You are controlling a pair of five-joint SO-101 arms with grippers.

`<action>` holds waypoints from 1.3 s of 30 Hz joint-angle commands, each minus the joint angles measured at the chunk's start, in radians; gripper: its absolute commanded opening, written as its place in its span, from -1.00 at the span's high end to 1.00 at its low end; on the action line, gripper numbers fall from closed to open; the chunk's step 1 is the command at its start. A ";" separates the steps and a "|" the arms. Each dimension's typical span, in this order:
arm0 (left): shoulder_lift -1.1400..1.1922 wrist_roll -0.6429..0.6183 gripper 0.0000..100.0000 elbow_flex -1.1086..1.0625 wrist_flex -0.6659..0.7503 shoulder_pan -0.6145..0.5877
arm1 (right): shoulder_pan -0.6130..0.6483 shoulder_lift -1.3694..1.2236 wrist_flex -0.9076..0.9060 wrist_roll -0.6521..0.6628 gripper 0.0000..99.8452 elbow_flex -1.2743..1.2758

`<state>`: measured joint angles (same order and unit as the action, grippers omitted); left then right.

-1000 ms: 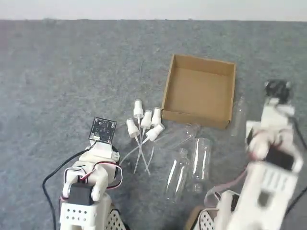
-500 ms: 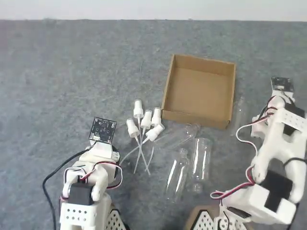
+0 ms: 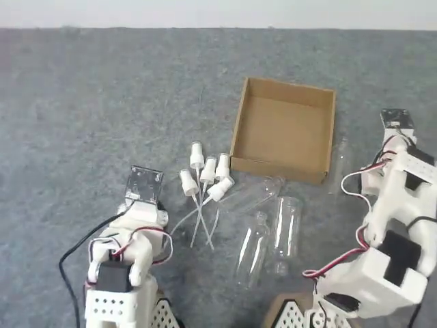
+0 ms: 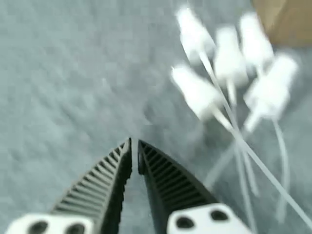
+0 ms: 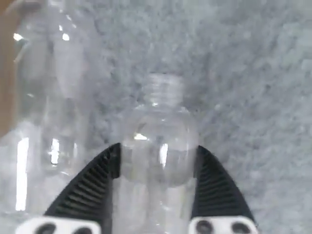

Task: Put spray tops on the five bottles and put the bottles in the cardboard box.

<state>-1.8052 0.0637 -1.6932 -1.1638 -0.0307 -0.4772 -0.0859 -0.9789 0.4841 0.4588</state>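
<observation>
Several white spray tops (image 3: 208, 171) with long tubes lie in a bunch left of the cardboard box (image 3: 276, 167). In the left wrist view the spray tops (image 4: 229, 78) lie ahead of my left gripper (image 4: 134, 142), which is shut on nothing just above the carpet. Three clear bottles lie in front of the box: one (image 3: 263, 188) close to its wall, two (image 3: 287, 232) (image 3: 251, 249) nearer me. Another bottle (image 3: 339, 160) lies along the box's right side. My right gripper (image 5: 156, 151) is closing on a clear bottle (image 5: 158, 122) at its shoulder; a second bottle (image 5: 53, 97) lies beside it.
Grey carpet covers the table. The left arm (image 3: 133, 232) stands at the near left, the right arm (image 3: 399, 171) stretches along the right edge beside the box. The box's brown wall (image 5: 5, 73) shows at the edge of the right wrist view.
The right arm has come down beside the box's right side and settled low there. The left arm's wrist has tipped and shifted slightly to the left.
</observation>
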 commanded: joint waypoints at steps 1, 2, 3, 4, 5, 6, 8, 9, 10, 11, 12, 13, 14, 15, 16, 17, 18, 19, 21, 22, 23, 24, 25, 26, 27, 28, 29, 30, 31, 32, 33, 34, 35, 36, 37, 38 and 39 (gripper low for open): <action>-0.020 0.265 0.97 0.076 0.121 -0.110 | -0.048 -0.016 0.007 0.095 0.97 -0.015; -0.020 0.324 0.97 0.111 0.121 -0.132 | -0.064 -0.016 0.005 0.123 0.97 -0.012; -0.018 0.341 0.97 0.147 0.120 -0.141 | -0.082 -0.016 0.005 0.150 0.97 -0.011; -0.017 0.331 0.97 0.189 0.110 -0.149 | -0.101 -0.016 0.005 0.173 0.97 -0.011; -0.015 0.327 0.97 0.237 0.091 -0.150 | -0.116 -0.016 0.005 0.195 0.97 -0.011; -0.008 0.328 0.97 0.289 0.061 -0.144 | -0.131 -0.016 0.005 0.212 0.97 -0.011; 0.051 0.324 0.97 0.401 0.032 -0.143 | -0.145 -0.016 0.005 0.236 0.97 -0.011; 0.109 0.322 0.97 0.456 0.029 -0.143 | -0.147 -0.016 0.005 0.242 0.97 -0.011; 0.181 0.307 0.97 0.515 0.028 -0.143 | -0.147 -0.016 0.005 0.242 0.97 -0.011; 0.269 0.282 0.97 0.575 0.026 -0.141 | -0.147 -0.016 0.005 0.242 0.97 -0.011; 0.368 0.258 0.97 0.636 0.018 -0.137 | -0.145 -0.016 0.005 0.241 0.97 -0.011; 0.468 0.235 0.97 0.697 0.002 -0.114 | -0.143 -0.016 0.005 0.241 0.97 -0.011; 0.571 0.215 0.97 0.756 -0.021 -0.083 | -0.143 -0.016 0.005 0.239 0.97 -0.011; 0.666 0.192 0.97 0.809 -0.040 -0.046 | -0.143 -0.016 0.005 0.239 0.97 -0.011; 0.756 0.160 0.97 0.860 -0.052 -0.011 | -0.143 -0.016 0.005 0.239 0.97 -0.011; 0.841 0.118 0.97 0.900 -0.055 0.023 | -0.143 -0.018 0.005 0.238 0.97 -0.011; 0.916 0.075 0.96 0.932 -0.055 0.051 | -0.143 -0.018 0.004 0.238 0.97 -0.011; 0.987 0.037 0.93 0.957 -0.046 0.077 | -0.143 -0.019 0.004 0.238 0.97 -0.009; 1.105 -0.028 0.81 0.980 -0.005 0.106 | -0.143 -0.022 0.004 0.238 0.97 -0.009; 1.155 -0.057 0.74 0.980 0.025 0.110 | -0.143 -0.024 0.004 0.238 0.97 -0.009; 1.203 -0.083 0.70 0.970 0.060 0.114 | -0.143 -0.025 0.004 0.239 0.97 -0.009; 1.247 -0.106 0.67 0.961 0.103 0.114 | -0.143 -0.025 0.004 0.241 0.97 -0.009; 1.290 -0.130 0.66 0.952 0.149 0.114 | -0.143 -0.027 0.004 0.242 0.97 -0.009; 1.332 -0.160 0.66 0.943 0.190 0.114 | -0.143 -0.027 0.004 0.244 0.97 -0.009; 1.372 -0.186 0.66 0.940 0.224 0.114 | -0.143 -0.027 0.004 0.244 0.97 -0.009; 1.413 -0.206 0.65 0.940 0.252 0.114 | -0.143 -0.027 0.004 0.244 0.97 -0.009; 1.455 -0.219 0.65 0.941 0.275 0.115 | -0.143 -0.027 0.004 0.244 0.97 -0.009; 1.490 -0.226 0.65 0.943 0.288 0.115 | -0.143 -0.027 0.004 0.244 0.97 -0.009; 1.522 -0.230 0.65 0.949 0.293 0.114 | -0.143 -0.027 0.004 0.244 0.97 -0.009; 1.554 -0.238 0.65 0.955 0.288 0.114 | -0.143 -0.027 0.004 0.244 0.97 -0.009; 1.583 -0.245 0.65 0.960 0.288 0.112 | -0.143 -0.027 0.004 0.244 0.97 -0.009; 1.608 -0.252 0.65 0.964 0.292 0.110 | -0.143 -0.027 0.004 0.244 0.97 -0.009; 1.628 -0.256 0.65 0.964 0.296 0.110 | -0.143 -0.027 0.004 0.244 0.97 -0.009; 1.643 -0.267 0.65 0.970 0.295 0.110 | -0.143 -0.027 0.004 0.242 0.97 -0.009; 1.654 -0.273 0.65 0.972 0.295 0.110 | -0.143 -0.027 0.004 0.241 0.97 -0.009; 1.665 -0.279 0.65 0.972 0.298 0.110 | -0.143 -0.027 0.004 0.241 0.97 -0.009; 1.676 -0.287 0.65 0.974 0.299 0.110 | -0.143 -0.027 0.004 0.241 0.97 -0.009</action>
<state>-0.1404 -0.1880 -0.7756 -0.8892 0.0767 -0.5969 -0.0890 -0.9759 0.7158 0.4557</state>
